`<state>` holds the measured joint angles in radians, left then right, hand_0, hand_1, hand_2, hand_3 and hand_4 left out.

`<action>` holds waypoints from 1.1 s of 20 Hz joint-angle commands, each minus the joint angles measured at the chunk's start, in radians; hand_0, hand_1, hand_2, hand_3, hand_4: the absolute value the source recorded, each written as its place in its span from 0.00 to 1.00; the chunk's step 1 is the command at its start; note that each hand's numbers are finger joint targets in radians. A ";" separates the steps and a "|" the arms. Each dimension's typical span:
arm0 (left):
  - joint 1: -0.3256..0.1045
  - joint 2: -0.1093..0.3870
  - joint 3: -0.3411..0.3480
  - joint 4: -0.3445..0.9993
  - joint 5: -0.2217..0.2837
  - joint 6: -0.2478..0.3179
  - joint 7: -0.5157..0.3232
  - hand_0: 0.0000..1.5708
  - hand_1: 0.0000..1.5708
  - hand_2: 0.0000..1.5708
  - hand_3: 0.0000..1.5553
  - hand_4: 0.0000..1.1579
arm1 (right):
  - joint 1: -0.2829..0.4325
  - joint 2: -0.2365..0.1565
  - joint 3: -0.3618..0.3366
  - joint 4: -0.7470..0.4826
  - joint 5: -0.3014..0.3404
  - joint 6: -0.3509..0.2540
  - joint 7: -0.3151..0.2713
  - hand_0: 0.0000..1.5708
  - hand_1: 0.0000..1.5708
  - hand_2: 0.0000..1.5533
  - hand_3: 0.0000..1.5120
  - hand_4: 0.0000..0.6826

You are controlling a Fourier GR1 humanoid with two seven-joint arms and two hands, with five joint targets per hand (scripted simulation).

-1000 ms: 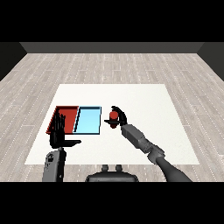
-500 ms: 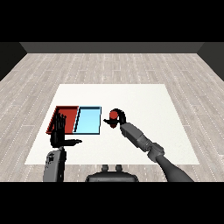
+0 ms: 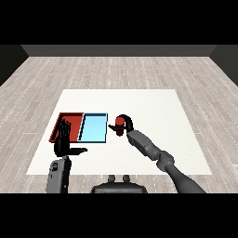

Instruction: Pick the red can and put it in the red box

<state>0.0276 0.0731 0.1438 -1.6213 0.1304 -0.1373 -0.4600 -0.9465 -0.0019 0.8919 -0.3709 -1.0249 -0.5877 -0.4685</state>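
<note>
Right now the right hand (image 3: 124,122) is curled around the red can (image 3: 121,124), so it is holding the can. The can sits just to the right of the blue tray (image 3: 94,128), close to its edge, and I cannot tell if it is lifted off the white table (image 3: 153,111) or touching it. The red tray (image 3: 70,122) is on the far side of the blue tray, so the can is not there yet. The left hand (image 3: 64,142) is up near the front of the red tray with its fingers straight and its thumb sticking out to the side, and it holds nothing. I think the picking part is in hand, or just about done, because the fingers are already wrapped around the can. The putting part is not done. Next, the right hand would need to carry the can to the left, high enough to pass over the blue tray and its rim, and then bring it down inside the red tray before letting go. The can should stay standing up on the way. The left hand is close to the red tray, so the right arm would have to watch out and not bump it.
</note>
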 commanded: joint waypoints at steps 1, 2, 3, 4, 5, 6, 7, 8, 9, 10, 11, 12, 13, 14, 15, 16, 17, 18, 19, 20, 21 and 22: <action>0.002 -0.020 -0.016 0.004 -0.020 0.015 -0.021 0.00 0.00 0.00 0.00 0.00 | -0.068 0.002 -0.052 0.055 0.005 0.054 -0.028 0.96 0.96 0.93 0.92 0.86; 0.056 -0.029 -0.048 -0.103 -0.011 0.013 0.050 0.00 0.00 0.00 0.00 0.00 | -0.051 0.002 -0.046 0.047 0.015 0.044 -0.043 0.97 0.97 0.93 0.92 0.86; -0.001 -0.026 -0.048 -0.019 -0.041 0.025 0.023 0.00 0.00 0.00 0.00 0.00 | -0.025 0.002 -0.024 -0.042 0.031 -0.011 -0.012 0.98 0.98 0.94 0.91 0.85; 0.045 0.009 -0.034 -0.089 -0.015 -0.008 0.057 0.00 0.00 0.00 0.00 0.00 | -0.056 0.002 -0.070 0.001 0.054 0.044 -0.023 0.98 0.98 0.94 0.92 0.85; 0.033 0.005 -0.031 -0.011 -0.024 -0.026 -0.019 0.00 0.00 0.00 0.00 0.00 | -0.037 0.002 -0.071 -0.010 0.057 0.026 -0.051 0.98 0.98 0.94 0.92 0.85; 0.076 -0.013 -0.050 0.006 -0.045 -0.029 -0.062 0.00 0.00 0.00 0.00 0.00 | -0.042 -0.054 -0.064 -0.050 0.089 0.060 0.007 0.96 0.96 0.93 0.92 0.84; 0.033 -0.025 -0.070 -0.043 -0.064 0.015 0.011 0.00 0.00 0.00 0.00 0.00 | -0.032 -0.089 -0.056 -0.145 0.103 0.008 0.026 0.96 0.96 0.93 0.91 0.82; 0.069 -0.032 -0.075 -0.084 -0.034 -0.006 0.016 0.00 0.00 0.00 0.00 0.00 | -0.043 -0.035 -0.082 -0.095 0.122 0.000 -0.004 0.96 0.96 0.94 0.91 0.81; 0.002 -0.024 -0.086 -0.045 -0.073 0.017 0.040 0.00 0.00 0.00 0.00 0.00 | -0.017 -0.088 -0.084 -0.113 0.131 0.044 -0.030 0.96 0.96 0.94 0.91 0.79; 0.065 -0.068 -0.140 -0.084 -0.108 0.033 0.016 0.00 0.00 0.00 0.00 0.00 | 0.017 -0.143 -0.060 -0.213 0.143 0.005 -0.002 0.97 0.97 0.94 0.91 0.82; 0.097 -0.071 -0.190 -0.084 -0.117 0.045 0.023 0.00 0.00 0.00 0.00 0.00 | 0.013 -0.123 -0.068 -0.253 0.144 -0.016 0.001 0.97 0.97 0.94 0.91 0.83; 0.014 -0.066 -0.151 0.048 -0.144 0.039 -0.027 0.00 0.00 0.00 0.00 0.00 | 0.006 -0.155 -0.060 -0.297 0.164 -0.057 0.037 0.97 0.97 0.94 0.91 0.84; 0.023 -0.072 -0.178 -0.099 -0.093 0.056 0.126 0.00 0.00 0.00 0.00 0.00 | 0.068 -0.194 -0.033 -0.375 0.181 -0.069 0.040 0.97 0.97 0.93 0.91 0.81; 0.078 -0.041 -0.168 -0.115 -0.060 -0.015 0.135 0.00 0.00 0.00 0.00 0.00 | 0.066 -0.224 -0.047 -0.407 0.184 -0.065 0.014 0.97 0.97 0.94 0.91 0.84; 0.051 -0.047 -0.185 -0.154 -0.061 -0.004 0.185 0.00 0.00 0.00 0.00 0.00 | 0.074 -0.225 -0.039 -0.447 0.204 -0.097 0.044 0.97 0.97 0.94 0.92 0.85; 0.146 -0.071 -0.246 -0.242 -0.089 0.002 0.192 0.00 0.00 0.00 0.00 0.00 | 0.053 -0.252 -0.062 -0.465 0.196 -0.096 0.052 0.98 0.98 0.94 0.92 0.84; 0.017 -0.053 -0.210 -0.125 -0.067 -0.012 0.207 0.00 0.00 0.00 0.00 0.00 | 0.126 -0.290 -0.036 -0.560 0.218 -0.126 0.053 0.97 0.97 0.94 0.92 0.83; 0.032 -0.057 -0.224 -0.125 -0.088 -0.008 0.182 0.00 0.00 0.00 0.00 0.00 | 0.119 -0.324 -0.050 -0.617 0.228 -0.143 0.081 0.97 0.97 0.94 0.92 0.83; 0.019 -0.072 -0.319 -0.173 -0.096 0.073 0.255 0.00 0.00 0.00 0.00 0.00 | 0.125 -0.332 -0.049 -0.635 0.232 -0.148 0.088 0.97 0.97 0.94 0.92 0.83; 0.014 -0.072 -0.296 -0.185 -0.094 0.052 0.277 0.00 0.00 0.00 0.00 0.00 | 0.147 -0.355 -0.048 -0.696 0.251 -0.168 0.115 0.97 0.97 0.94 0.92 0.83; 0.011 -0.073 -0.303 -0.190 -0.094 0.061 0.287 0.00 0.00 0.00 0.00 0.00 | 0.165 -0.373 -0.050 -0.743 0.270 -0.183 0.139 0.97 0.97 0.94 0.92 0.83; 0.008 -0.073 -0.309 -0.194 -0.095 0.068 0.294 0.00 0.00 0.00 0.00 0.00 | 0.181 -0.387 -0.054 -0.784 0.290 -0.194 0.161 0.97 0.97 0.94 0.92 0.83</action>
<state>0.0546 0.0075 -0.1192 -1.7843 0.0414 -0.0961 -0.2297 -0.8186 -0.3194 0.8420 -0.9927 -0.7868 -0.7322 -0.3686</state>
